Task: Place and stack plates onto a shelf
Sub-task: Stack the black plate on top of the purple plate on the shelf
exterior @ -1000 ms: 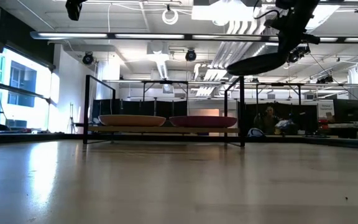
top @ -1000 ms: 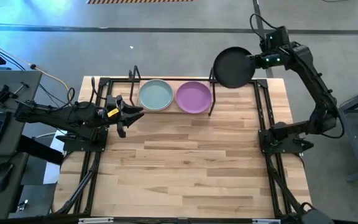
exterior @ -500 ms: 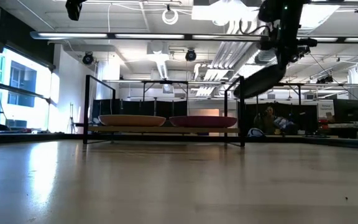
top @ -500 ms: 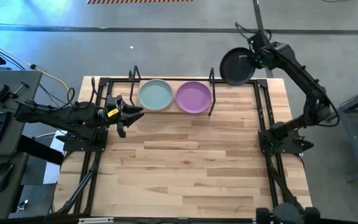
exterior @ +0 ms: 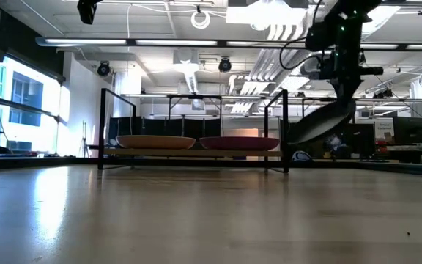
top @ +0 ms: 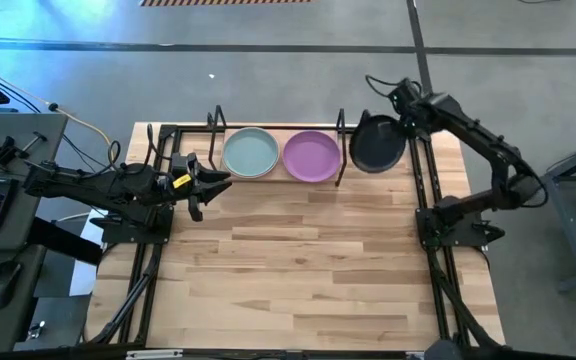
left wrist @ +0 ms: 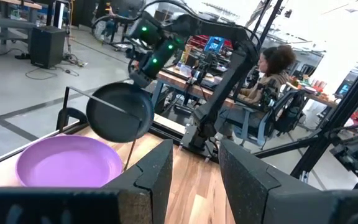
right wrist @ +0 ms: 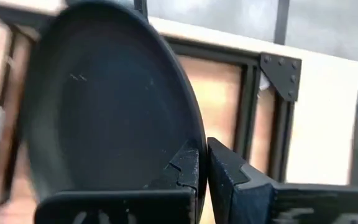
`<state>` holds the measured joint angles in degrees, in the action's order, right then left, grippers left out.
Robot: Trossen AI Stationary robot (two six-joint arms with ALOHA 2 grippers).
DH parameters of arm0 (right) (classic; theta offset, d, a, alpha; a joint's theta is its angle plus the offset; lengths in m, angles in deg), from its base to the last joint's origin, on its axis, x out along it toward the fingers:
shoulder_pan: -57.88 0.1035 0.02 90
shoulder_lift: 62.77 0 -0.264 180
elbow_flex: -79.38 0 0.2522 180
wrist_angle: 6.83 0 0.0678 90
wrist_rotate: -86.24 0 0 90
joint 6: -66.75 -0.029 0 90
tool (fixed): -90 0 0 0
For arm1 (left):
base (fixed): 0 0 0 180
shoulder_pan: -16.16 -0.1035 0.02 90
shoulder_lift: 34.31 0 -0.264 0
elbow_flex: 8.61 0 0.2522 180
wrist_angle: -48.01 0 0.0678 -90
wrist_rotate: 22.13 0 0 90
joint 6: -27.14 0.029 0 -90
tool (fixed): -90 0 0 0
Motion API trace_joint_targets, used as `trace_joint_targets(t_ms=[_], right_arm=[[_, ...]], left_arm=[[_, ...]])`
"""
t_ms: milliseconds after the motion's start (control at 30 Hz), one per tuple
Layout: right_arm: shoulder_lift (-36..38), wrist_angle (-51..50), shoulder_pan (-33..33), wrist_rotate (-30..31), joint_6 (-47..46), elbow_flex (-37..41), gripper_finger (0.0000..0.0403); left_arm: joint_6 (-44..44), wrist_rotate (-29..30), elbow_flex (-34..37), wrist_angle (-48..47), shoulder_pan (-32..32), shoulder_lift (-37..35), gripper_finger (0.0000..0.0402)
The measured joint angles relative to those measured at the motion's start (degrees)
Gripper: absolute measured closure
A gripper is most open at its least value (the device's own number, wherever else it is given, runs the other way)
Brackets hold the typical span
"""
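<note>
My right gripper (top: 405,125) is shut on the black plate (top: 376,145), just right of the shelf's right upright (top: 341,160). The low view shows this plate (exterior: 321,123) steeply tilted above the table. The pale blue-green plate (top: 250,153) and the purple plate (top: 311,156) lie side by side on the shelf's board, bottoms down. No pink plate shows. My left gripper (top: 208,185) is open and waits near the shelf's left end, touching nothing. My right gripper pinches the black plate's rim (right wrist: 197,155) between its two fingers, one on the inner face and one on the underside. The fingers come from above and the far right, slanting down. The plate hangs below them, lifted clear and steeply tilted, its lower edge (exterior: 293,139) toward the shelf.
Black metal rails (top: 423,190) run along the table's left and right sides. The wooden tabletop (top: 298,260) stretches wide on the near side of the shelf. A person (left wrist: 272,68) sits at a desk beyond the table.
My right gripper has moved down and toward the table's near edge, carrying the black plate from high above the far right corner to just beside the shelf's right end. The plate has tipped from nearly level to steeply tilted.
</note>
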<state>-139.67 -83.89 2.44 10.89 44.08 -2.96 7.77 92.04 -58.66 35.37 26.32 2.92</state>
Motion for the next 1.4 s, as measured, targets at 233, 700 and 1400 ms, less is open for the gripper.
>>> trace_joint_targets(t_ms=[233,700,1400], right_arm=[[7.32,7.32,-0.72,-5.17,-1.02,5.82,0.0403],[10.67,18.06,-0.16,-14.35,-2.17,15.98,0.0403],[3.59,32.77,5.00,-19.34,-9.96,17.79,0.0403]], left_arm=[[0.02,0.07,0.00,0.00,-0.03,-0.01,0.0280],[-0.02,0.64,0.04,-0.01,-0.03,2.07,0.0280],[-0.03,0.68,0.04,0.05,0.00,2.62,0.0280]])
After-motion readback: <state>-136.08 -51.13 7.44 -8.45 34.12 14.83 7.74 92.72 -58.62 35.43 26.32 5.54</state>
